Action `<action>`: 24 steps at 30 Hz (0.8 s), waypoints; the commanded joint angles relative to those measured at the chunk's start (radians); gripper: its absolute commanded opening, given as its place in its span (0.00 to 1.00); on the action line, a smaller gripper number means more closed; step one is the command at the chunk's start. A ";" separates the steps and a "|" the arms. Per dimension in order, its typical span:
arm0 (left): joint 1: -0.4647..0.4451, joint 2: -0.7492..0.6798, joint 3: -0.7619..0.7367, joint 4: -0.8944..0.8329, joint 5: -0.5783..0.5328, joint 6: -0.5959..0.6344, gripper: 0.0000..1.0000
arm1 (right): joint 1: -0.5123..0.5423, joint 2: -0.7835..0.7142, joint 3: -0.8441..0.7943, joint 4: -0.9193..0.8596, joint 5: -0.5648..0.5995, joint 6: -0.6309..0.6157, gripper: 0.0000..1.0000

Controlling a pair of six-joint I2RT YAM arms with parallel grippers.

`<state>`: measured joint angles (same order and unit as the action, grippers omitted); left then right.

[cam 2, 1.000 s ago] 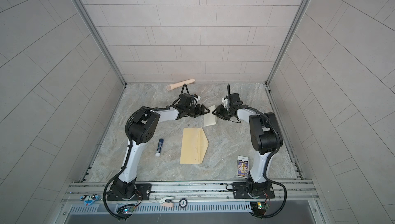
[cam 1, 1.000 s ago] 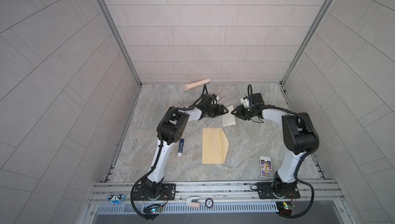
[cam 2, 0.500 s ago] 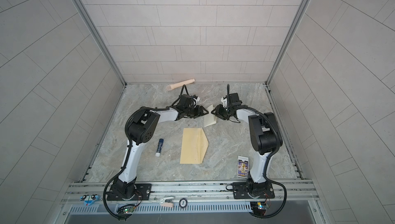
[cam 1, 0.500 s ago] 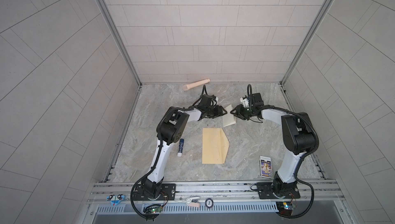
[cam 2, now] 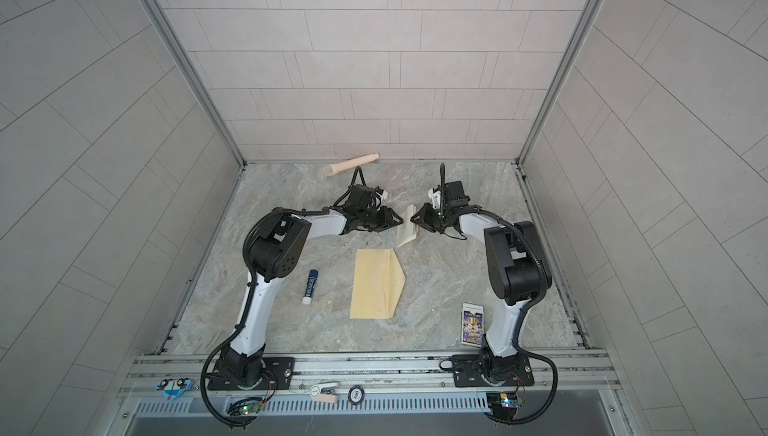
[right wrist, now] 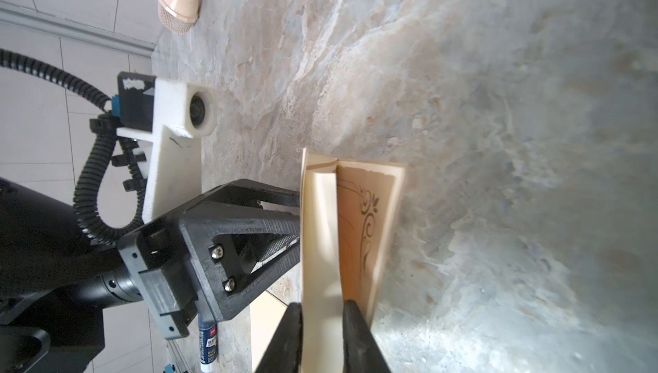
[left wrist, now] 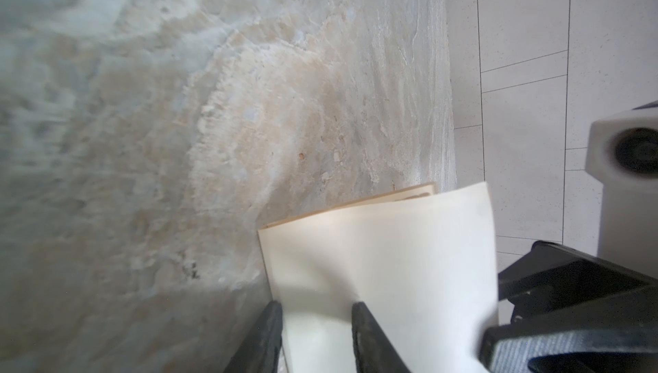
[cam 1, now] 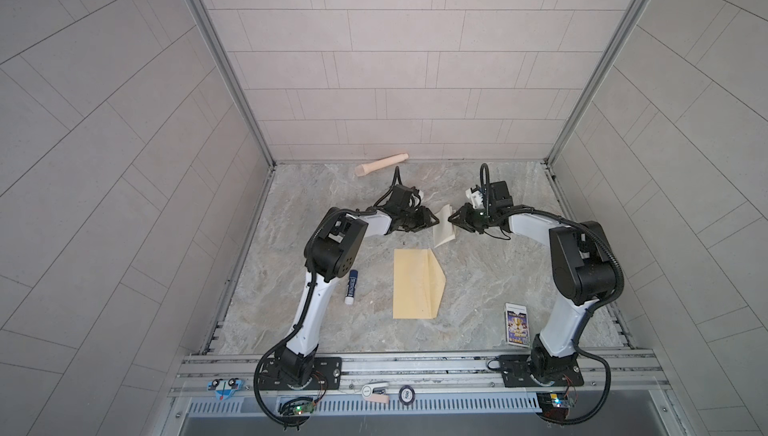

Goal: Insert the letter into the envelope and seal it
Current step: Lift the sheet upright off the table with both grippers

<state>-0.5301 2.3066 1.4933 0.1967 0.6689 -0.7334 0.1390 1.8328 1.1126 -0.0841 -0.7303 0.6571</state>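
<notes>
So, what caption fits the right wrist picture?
The right gripper straddles the folded letter; the left gripper meets its edge.

Left arm [cam 1: 309, 313] and right arm [cam 1: 561, 321] rise from their bases, elbows bent outward, forearms turned inward and held low. The left gripper [cam 1: 434, 219] and right gripper [cam 1: 453, 218] face each other nearly tip to tip across the letter [cam 1: 442, 234]. Left jaws stand partly apart at its face. Right jaws are narrow about one fold, and whether they pinch it cannot be told.
</notes>
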 commanded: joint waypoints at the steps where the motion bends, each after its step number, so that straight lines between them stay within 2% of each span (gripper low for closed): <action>1: -0.004 0.029 -0.042 -0.148 -0.025 -0.003 0.40 | 0.004 -0.014 0.009 -0.031 0.006 -0.017 0.18; 7: -0.004 0.032 -0.038 -0.148 -0.024 -0.003 0.39 | 0.004 -0.033 0.005 -0.041 0.011 -0.015 0.14; 8: -0.004 0.031 -0.038 -0.148 -0.024 -0.004 0.39 | 0.005 -0.035 0.003 -0.035 0.008 -0.009 0.16; 11: -0.005 0.028 -0.038 -0.147 -0.024 -0.006 0.39 | 0.013 -0.040 -0.002 -0.022 -0.001 0.007 0.31; 15: -0.012 0.028 -0.038 -0.148 -0.029 -0.003 0.39 | 0.021 -0.043 0.009 -0.029 0.004 0.007 0.34; 18: -0.013 0.024 -0.038 -0.152 -0.027 -0.001 0.40 | 0.023 -0.036 0.019 -0.048 0.017 -0.003 0.26; 20: -0.013 0.017 -0.039 -0.159 -0.029 0.003 0.39 | 0.024 -0.033 0.020 -0.054 0.017 -0.005 0.15; 24: -0.013 0.003 -0.039 -0.174 -0.037 0.026 0.40 | 0.023 -0.043 0.018 -0.060 0.020 -0.007 0.01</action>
<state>-0.5312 2.2990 1.4933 0.1734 0.6674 -0.7322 0.1566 1.8313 1.1137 -0.1284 -0.7200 0.6563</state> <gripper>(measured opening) 0.396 0.040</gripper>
